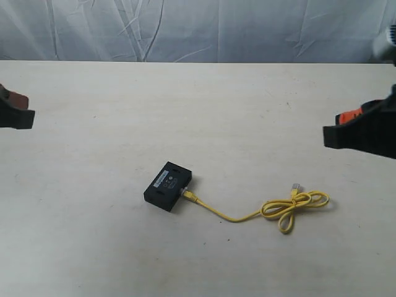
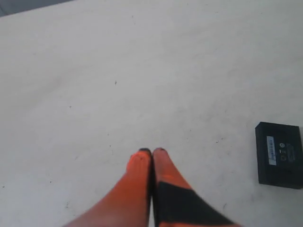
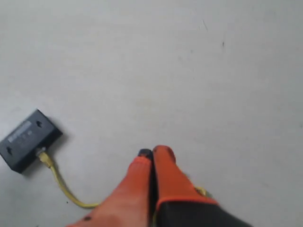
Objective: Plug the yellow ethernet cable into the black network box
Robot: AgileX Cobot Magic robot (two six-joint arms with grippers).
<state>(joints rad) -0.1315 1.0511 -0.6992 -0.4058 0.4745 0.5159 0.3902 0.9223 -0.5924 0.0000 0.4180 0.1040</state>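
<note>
The black network box (image 1: pixel 167 185) lies flat near the table's middle, white label up; it also shows as the box (image 2: pixel 279 154) and the box (image 3: pixel 28 140). One plug of the yellow ethernet cable (image 1: pixel 241 215) sits in the box's side, and the cord (image 3: pixel 60 185) runs right to a loose loop with the free clear plug (image 1: pixel 296 187) beside it. My left gripper (image 2: pixel 152 151) is shut and empty, far left of the box. My right gripper (image 3: pixel 152 152) is shut and empty, held above the table to the right of the loop, at the view's right edge (image 1: pixel 362 131).
The pale table (image 1: pixel 198 124) ends at a wrinkled grey-blue backdrop (image 1: pixel 185 28) behind. Only the box and cable lie on it.
</note>
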